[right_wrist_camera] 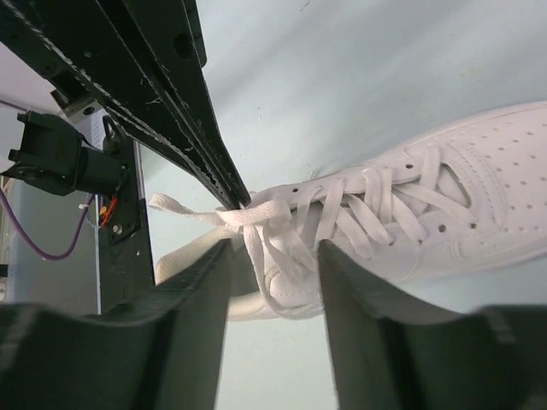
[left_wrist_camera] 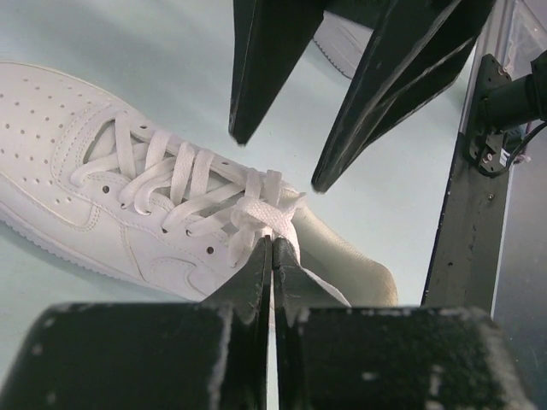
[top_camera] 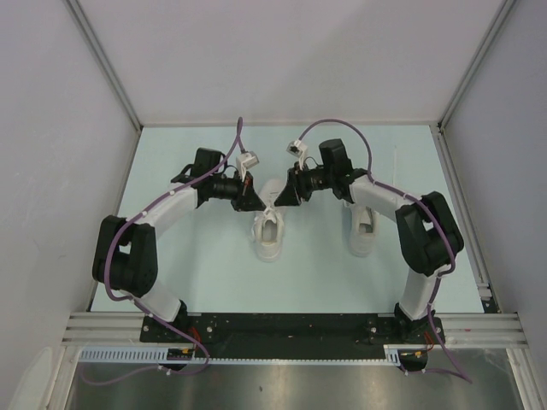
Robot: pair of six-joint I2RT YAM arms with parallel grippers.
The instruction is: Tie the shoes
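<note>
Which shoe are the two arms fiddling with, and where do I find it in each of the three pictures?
Top external: the shoe, mid-picture, left of the pair.
Left wrist: left of centre, toe pointing left.
Right wrist: right side, toe pointing right.
Shared landmark: the bunched lace at its tongue.

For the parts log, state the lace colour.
The laces are white, like the shoe; clearest in the left wrist view.

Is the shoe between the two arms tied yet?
Not tied. On the shoe, the laces only cross near the tongue, no bow; the shut left tool pinches them.
</note>
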